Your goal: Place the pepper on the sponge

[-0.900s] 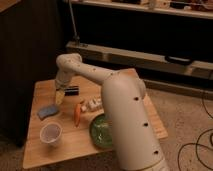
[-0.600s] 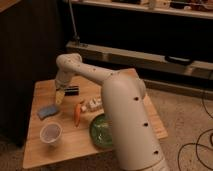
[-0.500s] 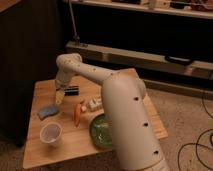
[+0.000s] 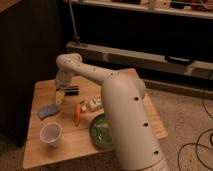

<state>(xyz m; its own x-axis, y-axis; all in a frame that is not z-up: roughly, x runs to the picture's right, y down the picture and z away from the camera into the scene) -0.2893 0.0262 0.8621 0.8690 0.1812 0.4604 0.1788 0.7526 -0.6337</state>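
An orange-red pepper [image 4: 78, 113] lies on the wooden table [image 4: 45, 150], near its middle. The blue-grey sponge [image 4: 47, 111] rests flat to the pepper's left, a short gap apart. My gripper [image 4: 60, 96] hangs from the white arm well above the table, up and right of the sponge and left of the pepper, touching neither.
A clear cup [image 4: 51, 134] stands near the front left. A green plate [image 4: 101, 131] sits right of the pepper, partly behind my arm. A white tube-like bottle [image 4: 93, 104] and a small black block [image 4: 72, 90] lie close to the gripper. A dark cabinet wall borders the left.
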